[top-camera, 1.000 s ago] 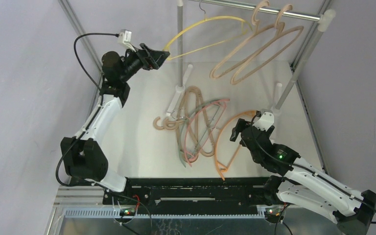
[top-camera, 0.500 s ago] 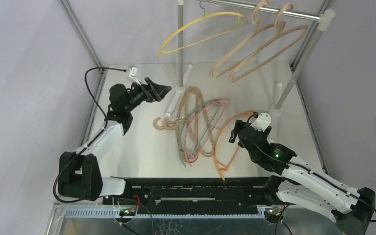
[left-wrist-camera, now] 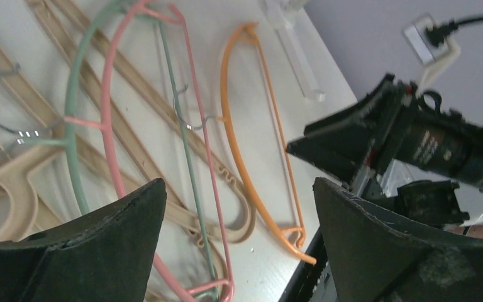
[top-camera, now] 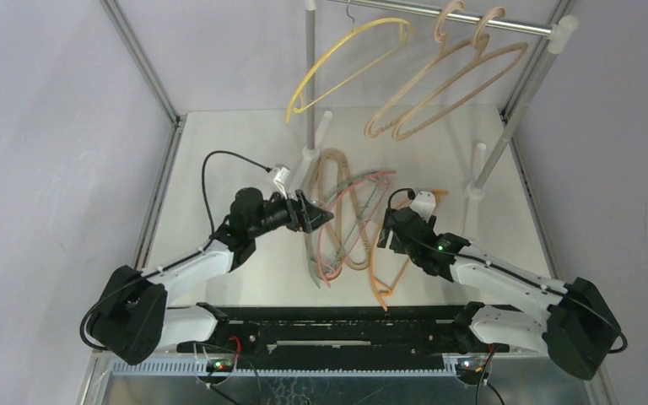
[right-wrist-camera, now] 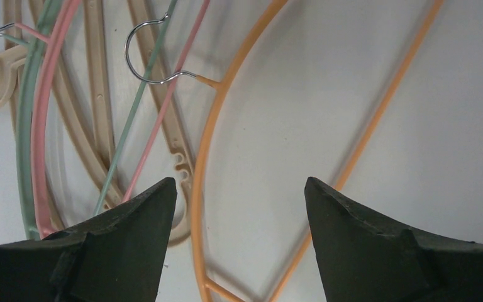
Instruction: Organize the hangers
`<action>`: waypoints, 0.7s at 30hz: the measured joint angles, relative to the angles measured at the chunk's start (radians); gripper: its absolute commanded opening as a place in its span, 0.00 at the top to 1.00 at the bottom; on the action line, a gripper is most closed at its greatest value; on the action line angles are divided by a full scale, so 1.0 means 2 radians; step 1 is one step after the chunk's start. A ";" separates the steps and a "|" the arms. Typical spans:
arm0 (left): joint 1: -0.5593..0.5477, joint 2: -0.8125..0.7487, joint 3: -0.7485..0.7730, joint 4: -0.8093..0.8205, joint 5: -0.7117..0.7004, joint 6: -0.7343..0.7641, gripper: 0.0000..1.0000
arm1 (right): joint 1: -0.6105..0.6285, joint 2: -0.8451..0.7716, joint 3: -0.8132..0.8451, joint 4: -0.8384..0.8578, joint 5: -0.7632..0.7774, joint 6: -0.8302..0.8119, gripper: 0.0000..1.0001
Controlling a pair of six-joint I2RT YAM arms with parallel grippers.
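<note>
Left tool (top-camera: pixel 315 218) and right tool (right-wrist-camera: pixel 239 186) are both wide open and empty above the loose hangers (left-wrist-camera: pixel 12 182) at table (top-camera: pixel 245 152) centre. Three hung hangers (top-camera: pixel 458 40) are at 12 o'clock. Pickup step: the right tool must drop astride the orange hanger (right-wrist-camera: pixel 200 157), then close.

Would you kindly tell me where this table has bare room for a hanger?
Bare white tabletop lies far left, between the table's left edge and the silver rail's vertical left post. Another patch lies right, between the thin orange hanger and the table's right edge. The centre is crowded with a pile of thick beige, thin pink and green hangers.
</note>
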 measured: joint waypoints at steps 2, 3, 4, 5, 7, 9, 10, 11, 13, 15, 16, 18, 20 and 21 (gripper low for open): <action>-0.013 -0.010 -0.022 -0.005 -0.007 0.001 0.10 | -0.012 0.024 0.003 0.020 -0.017 -0.001 0.20; -0.015 -0.012 -0.025 -0.006 -0.007 0.001 0.10 | -0.018 0.039 0.006 0.029 -0.023 -0.001 0.22; -0.019 -0.019 -0.033 -0.007 -0.011 0.001 0.10 | -0.025 0.056 0.011 0.037 -0.029 -0.003 0.24; -0.023 -0.028 -0.041 -0.008 -0.015 0.002 0.10 | -0.032 0.073 0.018 0.046 -0.035 -0.004 0.26; -0.029 -0.051 -0.060 -0.013 -0.023 0.005 0.10 | -0.048 0.108 0.032 0.061 -0.044 -0.005 0.29; -0.033 -0.065 -0.071 -0.015 -0.026 0.006 0.10 | -0.060 0.133 0.044 0.070 -0.049 -0.006 0.35; -0.034 -0.071 -0.075 -0.017 -0.027 0.006 0.10 | -0.066 0.147 0.052 0.076 -0.050 -0.006 0.39; -0.035 -0.076 -0.078 -0.018 -0.028 0.006 0.10 | -0.070 0.155 0.058 0.080 -0.050 -0.007 0.40; -0.038 -0.084 -0.082 -0.022 -0.029 0.006 0.10 | -0.081 0.176 0.072 0.089 -0.049 -0.007 0.40; -0.042 -0.090 -0.085 -0.026 -0.030 0.009 0.11 | -0.093 0.189 0.080 0.094 -0.049 -0.007 0.42; -0.044 -0.094 -0.087 -0.028 -0.030 0.010 0.11 | -0.099 0.194 0.083 0.096 -0.050 -0.007 0.42; -0.048 -0.101 -0.089 -0.033 -0.031 0.010 0.11 | -0.111 0.202 0.086 0.100 -0.052 -0.007 0.42; -0.051 -0.106 -0.091 -0.035 -0.033 0.010 0.11 | -0.117 0.209 0.086 0.103 -0.054 -0.007 0.42; -0.052 -0.108 -0.091 -0.035 -0.033 0.010 0.12 | -0.120 0.213 0.086 0.104 -0.054 -0.007 0.42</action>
